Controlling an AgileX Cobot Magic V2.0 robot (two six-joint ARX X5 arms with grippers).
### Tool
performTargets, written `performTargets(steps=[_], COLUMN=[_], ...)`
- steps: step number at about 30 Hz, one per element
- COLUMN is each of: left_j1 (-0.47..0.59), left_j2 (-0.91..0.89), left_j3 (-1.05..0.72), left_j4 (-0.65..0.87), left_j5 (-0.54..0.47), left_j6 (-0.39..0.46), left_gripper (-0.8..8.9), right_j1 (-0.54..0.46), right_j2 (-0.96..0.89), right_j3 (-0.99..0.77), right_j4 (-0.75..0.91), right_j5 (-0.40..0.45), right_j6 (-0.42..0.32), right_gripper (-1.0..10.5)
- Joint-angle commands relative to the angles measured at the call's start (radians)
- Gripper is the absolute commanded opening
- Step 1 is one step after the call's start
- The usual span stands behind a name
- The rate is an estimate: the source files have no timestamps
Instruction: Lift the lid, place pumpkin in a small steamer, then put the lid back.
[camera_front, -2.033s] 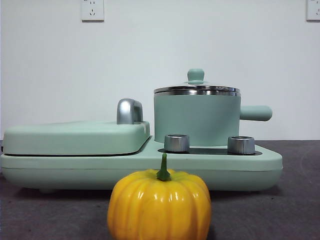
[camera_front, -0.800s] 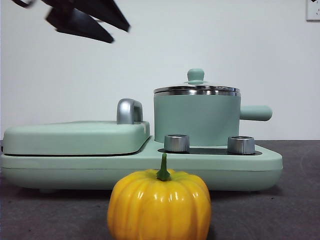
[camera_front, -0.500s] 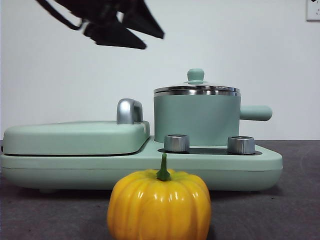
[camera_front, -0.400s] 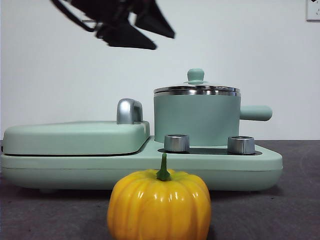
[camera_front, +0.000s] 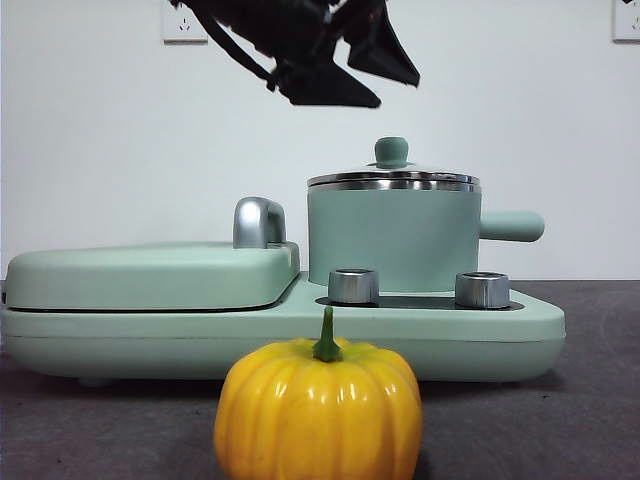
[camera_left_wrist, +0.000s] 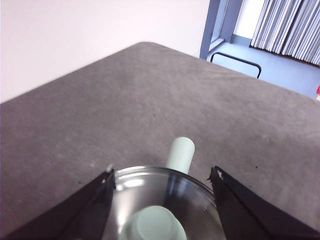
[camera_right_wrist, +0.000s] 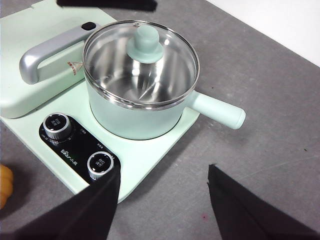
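White wall is sitting behind the grey counter (camera_front: 600, 420) in the front view. The pumpkin (camera_front: 318, 410) is resting on the counter, near the camera, in front of the green cooker (camera_front: 150, 330). The steamer (camera_front: 392, 238) is standing on the cooker with the lid (camera_front: 392, 178) on it. The left gripper (camera_front: 385, 85) is hanging above the lid, not touching it, with jaws wide.

From the left wrist, the lid's knob (camera_left_wrist: 155, 225) is showing between the wide jaws, and the steamer's handle (camera_left_wrist: 180, 154) is poking out past it. To do this step well, the gripper should be dropping straight down, keeping the knob in the middle, then pinching it.

From the right wrist, the right gripper (camera_right_wrist: 162, 200) is waiting off to the side with jaws wide, holding nothing. Through the glass lid (camera_right_wrist: 141, 60), the steamer (camera_right_wrist: 135, 115) is looking empty and shiny inside.
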Motion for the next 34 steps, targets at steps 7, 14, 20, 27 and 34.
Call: performTargets(steps=[7, 14, 20, 27, 34], left_j1=[-0.034, -0.034, -0.034, -0.031, -0.031], left_j2=[0.052, 0.076, 0.084, 0.085, 0.085], left_j3=[0.025, 0.025, 0.025, 0.025, 0.025], left_j4=[-0.02, -0.057, -0.074, -0.074, -0.075], left_j5=[-0.005, -0.035, -0.036, -0.059, -0.059], left_j6=[0.076, 0.077, 0.079, 0.079, 0.079], left_gripper=[3.12, 3.12, 3.12, 2.92, 1.06], right_j1=[0.004, 0.004, 0.004, 0.004, 0.004], right_j2=[0.007, 0.007, 0.007, 0.006, 0.006], right_j3=[0.019, 0.019, 0.019, 0.019, 0.019], right_j4=[0.018, 0.017, 0.017, 0.018, 0.017], right_j5=[0.004, 0.004, 0.003, 0.003, 0.003], right_j6=[0.008, 0.008, 0.01, 0.023, 0.023], right_gripper=[2.8, 2.8, 2.8, 2.8, 2.8])
